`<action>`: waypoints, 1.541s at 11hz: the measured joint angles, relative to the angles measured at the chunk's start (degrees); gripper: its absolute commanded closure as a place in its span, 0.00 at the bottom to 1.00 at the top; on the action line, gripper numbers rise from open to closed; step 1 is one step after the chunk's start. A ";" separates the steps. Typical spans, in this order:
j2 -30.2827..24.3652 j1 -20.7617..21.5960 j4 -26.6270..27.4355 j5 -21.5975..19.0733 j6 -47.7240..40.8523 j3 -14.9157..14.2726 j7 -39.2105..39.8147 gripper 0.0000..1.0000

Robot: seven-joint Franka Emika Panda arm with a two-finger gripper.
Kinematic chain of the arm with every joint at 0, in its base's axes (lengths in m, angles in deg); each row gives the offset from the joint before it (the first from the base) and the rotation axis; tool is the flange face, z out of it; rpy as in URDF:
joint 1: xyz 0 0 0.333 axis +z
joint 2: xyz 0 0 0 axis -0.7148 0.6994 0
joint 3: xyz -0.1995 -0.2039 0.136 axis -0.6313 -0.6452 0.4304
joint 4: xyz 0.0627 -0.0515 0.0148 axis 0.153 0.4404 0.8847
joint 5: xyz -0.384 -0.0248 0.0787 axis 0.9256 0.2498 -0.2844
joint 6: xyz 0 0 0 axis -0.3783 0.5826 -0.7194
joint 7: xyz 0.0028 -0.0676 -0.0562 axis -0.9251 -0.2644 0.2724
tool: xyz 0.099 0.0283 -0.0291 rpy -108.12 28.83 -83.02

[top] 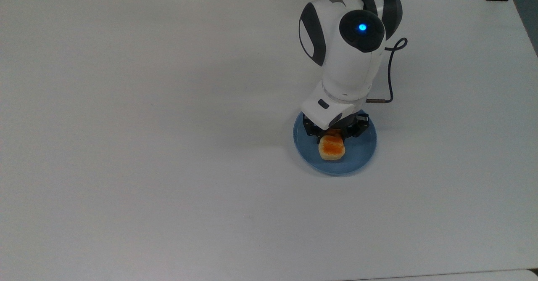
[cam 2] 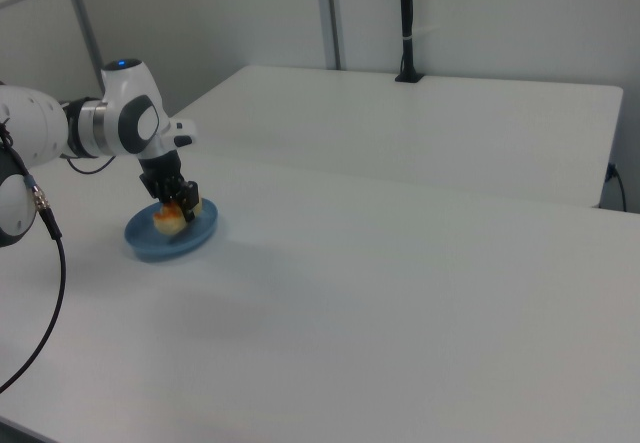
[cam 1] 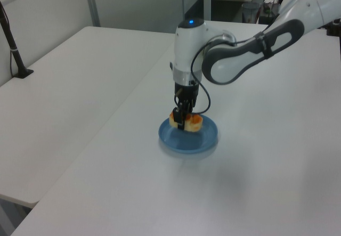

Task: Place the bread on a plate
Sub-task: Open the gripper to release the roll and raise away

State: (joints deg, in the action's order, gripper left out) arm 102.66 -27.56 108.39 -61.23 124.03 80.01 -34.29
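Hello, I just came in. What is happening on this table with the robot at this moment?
A single robot arm is putting a toy bread on a light-blue plate. Its gripper is shut on the bread and holds it right over the plate, low and near the middle. Whether the bread already touches the plate is hard to tell. The gripper has not yet let go, so release is what remains. The plate sits on a plain white table.
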 measured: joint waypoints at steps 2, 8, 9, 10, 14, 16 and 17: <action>1.63 0.58 -0.06 0.00 1.65 0.00 -0.39 0.15; 0.48 0.03 -2.01 0.13 0.93 -0.74 -0.23 0.00; -1.51 -0.38 -2.42 0.72 -3.09 -1.05 1.51 0.00; -4.32 -1.52 -2.82 1.37 -8.82 -1.35 4.69 0.00; -19.23 -11.82 -2.59 1.90 -26.95 -1.73 16.20 0.00; -25.99 -16.87 -0.92 1.78 -32.21 -1.57 20.68 0.00; -28.54 -18.84 0.04 1.23 -34.13 -1.53 23.52 0.00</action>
State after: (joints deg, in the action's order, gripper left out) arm 74.12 -46.40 108.43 -60.00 89.90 78.49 -10.78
